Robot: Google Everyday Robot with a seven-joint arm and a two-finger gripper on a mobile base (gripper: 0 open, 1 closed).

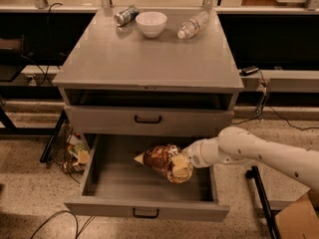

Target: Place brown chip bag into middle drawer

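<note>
Grey metal everywhere I look: the bench (144,59) carries a white bowl (151,23), a small silver can (125,15) and a clear bottle (193,25) at its far edge, all well apart from the work below. The middle drawer (113,182) is pulled fully open. The white arm (249,151) reaches in from the right, with the end effector (181,166) down inside the drawer's right half. It is letting go of the right end of the brown chip bag (158,157), which lies tilted with its yellow tip pointing left. I cannot tell whether the bag's underside touches the drawer floor or hangs just above it. To my eye the placing is nearly done and the letting go is under way. The worry is the bag itself. It is slick, puffy foil, so if dropped from any height it may bounce or roll up against the right wall and sit proud of the rim, and it would then foul the upper drawer front (149,119) when the drawer is shut. The foil could also cling to a finger and be dragged back out as the arm withdraws. The wrist sits close to the drawer's right wall, so a careless exit might knock it.
</note>
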